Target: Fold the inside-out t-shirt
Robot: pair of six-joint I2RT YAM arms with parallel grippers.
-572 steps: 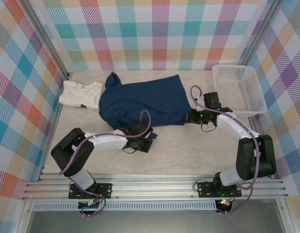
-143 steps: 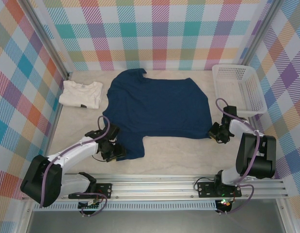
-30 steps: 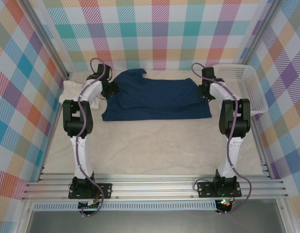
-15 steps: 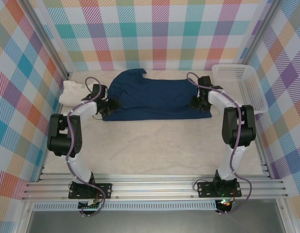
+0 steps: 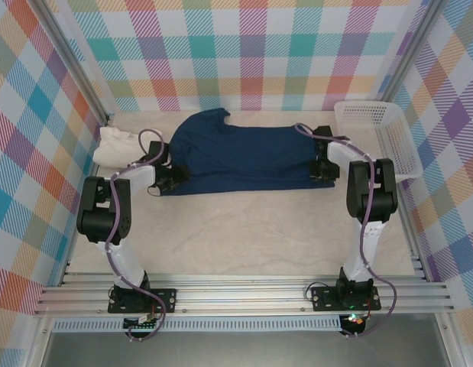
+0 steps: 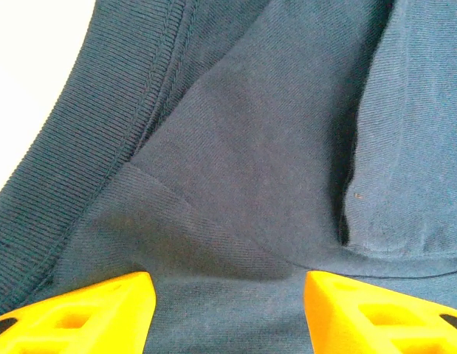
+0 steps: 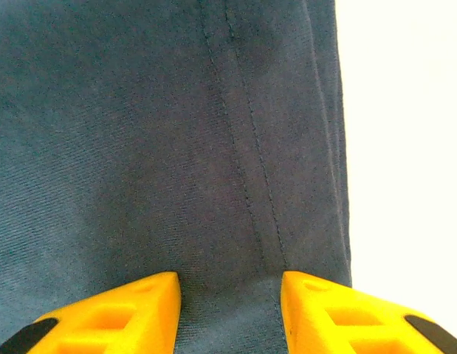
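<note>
Where fingers (image 6: 80, 313) meet t-shirt (image 6: 250, 147), cloth pinched or not: unclear

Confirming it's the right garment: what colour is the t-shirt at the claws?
Dark navy blue t-shirt, seen best in the top external view.

The worktop (image 5: 244, 229) is a pale, cream-beige surface with a faint marbled grain, lit evenly and brightly, with only soft shadows on it. Three walls close it in, all covered in the same pastel plaid of teal, orange, yellow, pink and purple stripes on white: the back wall (image 5: 251, 53) along the far edge, the left wall (image 5: 30, 153) and the right wall (image 5: 450, 153) slanting outward along the sides. Silvery metal posts rise from the far left corner (image 5: 68, 60) and the far right corner (image 5: 410, 46). Aluminium rails (image 5: 244, 298) run along the near edge, and past them lies a strip of plain grey floor (image 5: 244, 348).
</note>
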